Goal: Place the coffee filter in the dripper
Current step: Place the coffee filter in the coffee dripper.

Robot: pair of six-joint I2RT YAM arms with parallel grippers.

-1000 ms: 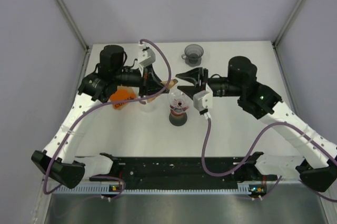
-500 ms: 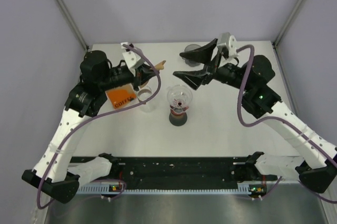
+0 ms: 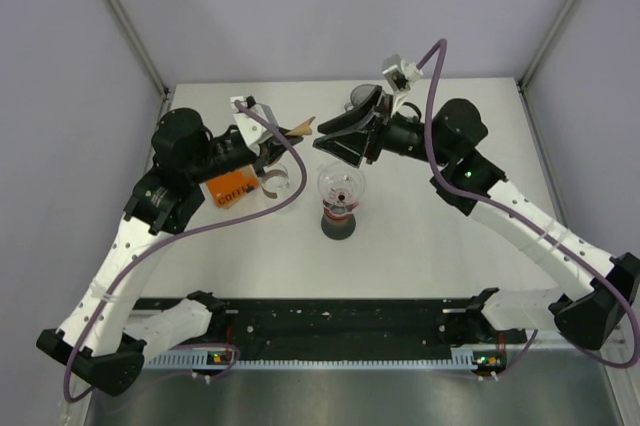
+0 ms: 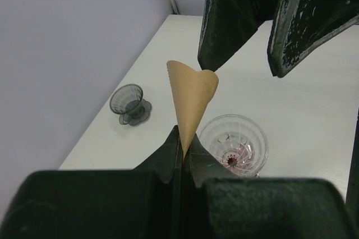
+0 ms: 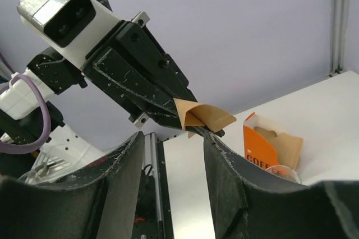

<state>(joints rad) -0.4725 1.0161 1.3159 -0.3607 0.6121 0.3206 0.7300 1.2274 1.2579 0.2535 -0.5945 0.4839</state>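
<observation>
My left gripper [image 3: 291,135] is shut on the pointed end of a brown paper coffee filter [image 3: 301,127], held up in the air left of the dripper. In the left wrist view the filter [image 4: 192,96] sticks up from my closed fingertips [image 4: 185,145]. The clear glass dripper [image 3: 341,184] sits on a dark stand [image 3: 340,223] at mid table; it also shows in the left wrist view [image 4: 234,143]. My right gripper [image 3: 323,137] is open, its fingers [image 4: 233,20] just beyond the filter's wide end. In the right wrist view the filter [image 5: 205,116] lies just above the gap of my open gripper [image 5: 171,146].
An orange filter box [image 3: 230,189] and a clear glass [image 3: 281,186] stand under my left arm. The box also shows in the right wrist view [image 5: 266,146]. A small grey dripper [image 4: 130,104] sits at the back of the table, mostly hidden by my right gripper from above.
My right gripper has shifted slightly left and still faces the filter's open end. My left gripper has barely moved, still holding the filter.
</observation>
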